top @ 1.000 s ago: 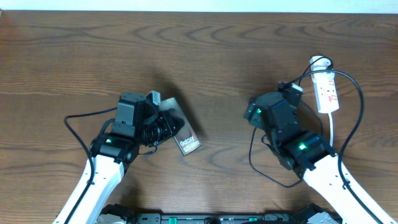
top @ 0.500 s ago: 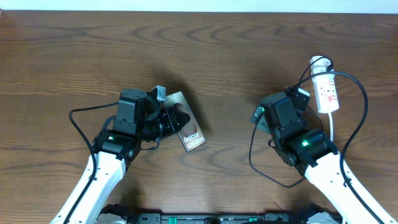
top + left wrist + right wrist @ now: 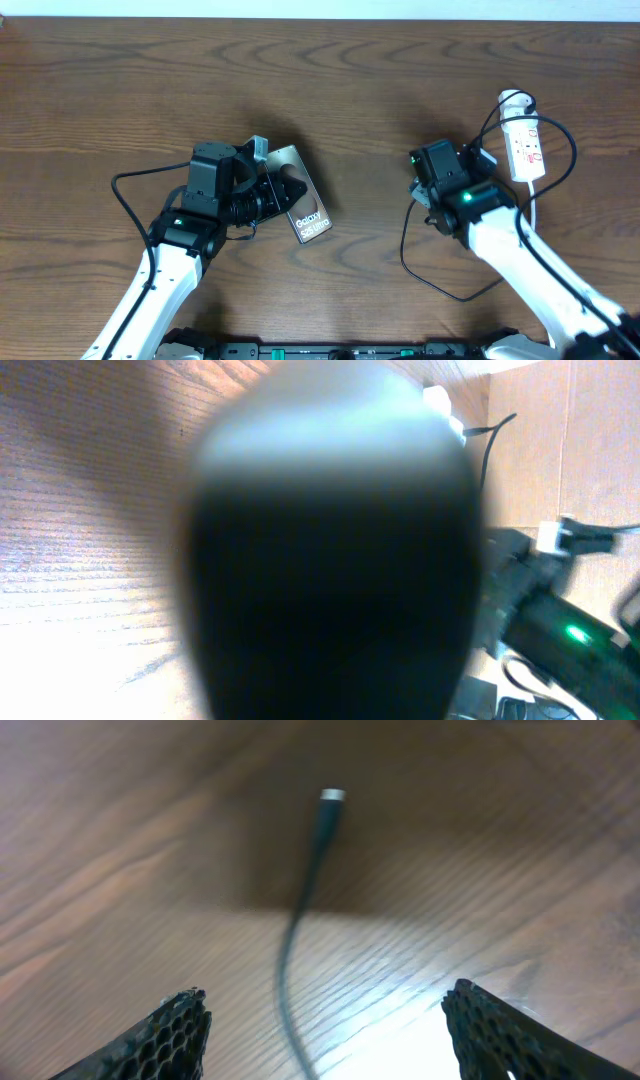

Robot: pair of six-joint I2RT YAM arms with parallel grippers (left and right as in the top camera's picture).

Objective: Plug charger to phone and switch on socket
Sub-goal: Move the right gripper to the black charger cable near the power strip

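Brown wood-grain tabletop (image 3: pixel 330 90) fills the overhead view. On it the charger (image 3: pixel 312 850) lies loose. In the right wrist view its thin black cable runs up the middle of the frame and ends in a small plug tip (image 3: pixel 331 798) with a bright metal end, blurred, resting on the wood. From overhead the cable runs from near the far end of the socket down behind the right arm and curves round to the left of it. The phone (image 3: pixel 310 222) is left of centre, screen up and angled, with white "Galaxy" lettering at its near end; whether it rests on the wood or is lifted I cannot tell. The socket (image 3: pixel 526 150), a white strip with red marks, lies at the far right, its white lead (image 3: pixel 533 192) trailing toward the near edge.

The left end effector (image 3: pixel 283 192) is closed on the phone, a dark finger lying across the screen. In its own wrist view a dark blur close to the lens covers most of the frame. The right end effector (image 3: pixel 325 992) stands wide open with nothing in it, its mesh-textured fingers (image 3: pixel 180 1025) on either side of the cable and short of the plug tip. Overhead, it sits just left of the socket.
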